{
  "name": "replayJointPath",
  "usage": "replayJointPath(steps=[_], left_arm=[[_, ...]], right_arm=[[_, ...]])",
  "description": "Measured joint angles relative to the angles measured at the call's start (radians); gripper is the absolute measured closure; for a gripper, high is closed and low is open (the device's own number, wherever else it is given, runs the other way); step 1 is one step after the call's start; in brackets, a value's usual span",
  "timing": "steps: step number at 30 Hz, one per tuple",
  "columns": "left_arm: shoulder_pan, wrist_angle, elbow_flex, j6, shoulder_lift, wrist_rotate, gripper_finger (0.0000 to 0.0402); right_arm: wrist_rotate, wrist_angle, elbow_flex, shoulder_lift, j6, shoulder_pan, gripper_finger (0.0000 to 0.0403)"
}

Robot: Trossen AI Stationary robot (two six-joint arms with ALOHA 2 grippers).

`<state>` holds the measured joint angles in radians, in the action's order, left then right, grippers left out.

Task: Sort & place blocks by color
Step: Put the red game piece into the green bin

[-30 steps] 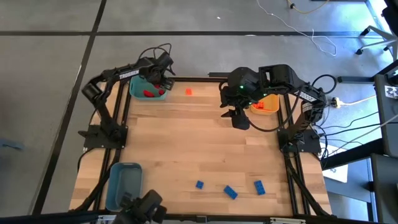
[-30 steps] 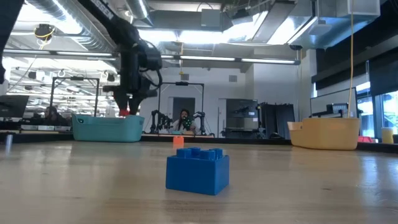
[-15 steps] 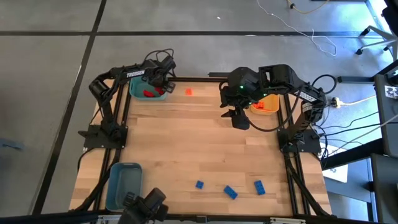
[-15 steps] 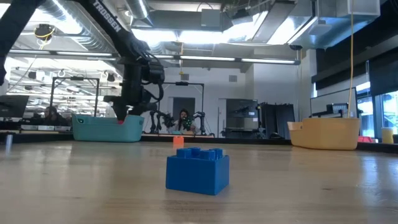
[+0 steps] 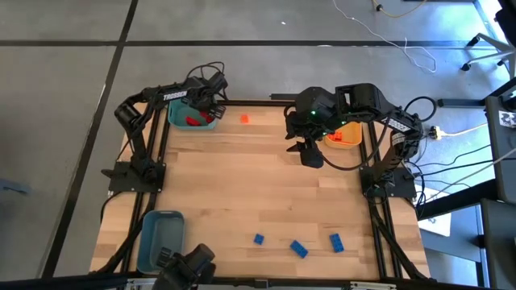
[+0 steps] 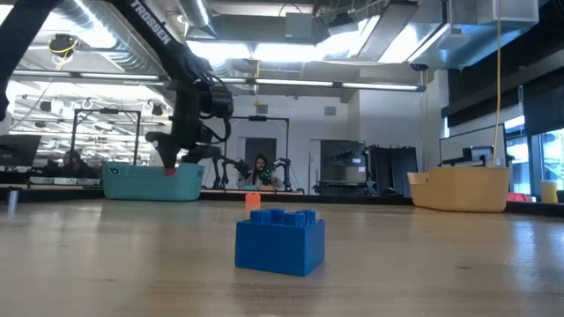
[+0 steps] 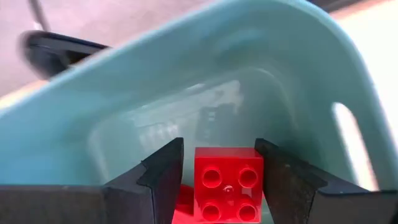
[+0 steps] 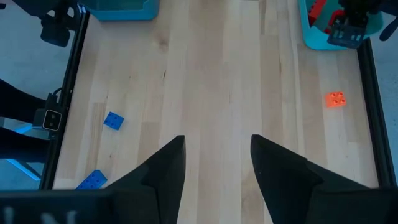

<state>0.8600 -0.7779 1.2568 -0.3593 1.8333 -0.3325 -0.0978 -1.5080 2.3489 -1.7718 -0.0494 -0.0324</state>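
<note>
My left gripper (image 5: 201,109) reaches down into the teal bin (image 5: 173,113) at the table's far left. In its wrist view the open fingers stand on either side of a red block (image 7: 228,183), with a gap on one side. Another red block (image 7: 181,200) lies beside it in the bin. An orange block (image 5: 244,118) lies on the table right of the teal bin. Three blue blocks (image 5: 299,249) lie near the front edge. My right gripper (image 5: 310,153) hangs open high over the table's far right, with nothing between its fingers.
A yellow-orange bin (image 5: 348,137) holding orange blocks stands at the far right, partly under the right arm. A grey-blue bin (image 5: 160,238) sits at the near left corner. Bare wood lies between the bins. A person shows in the room behind the table.
My left gripper has gone down over the teal bin, carrying the red block until its fingertips sit at the bin's rim. My right arm has kept still.
</note>
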Motion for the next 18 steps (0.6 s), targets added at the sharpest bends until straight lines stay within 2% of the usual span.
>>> replayJointPath(steps=[10,18], left_arm=[[-0.001,0.002,0.0,0.034,-0.001,-0.017,0.0212],[0.002,0.003,0.0,0.033,-0.001,-0.017,0.0244]], right_arm=[[0.0,0.0,0.0,0.0,0.0,0.0,0.0222],[0.0,0.001,0.0,0.0,0.0,0.0,0.0222]])
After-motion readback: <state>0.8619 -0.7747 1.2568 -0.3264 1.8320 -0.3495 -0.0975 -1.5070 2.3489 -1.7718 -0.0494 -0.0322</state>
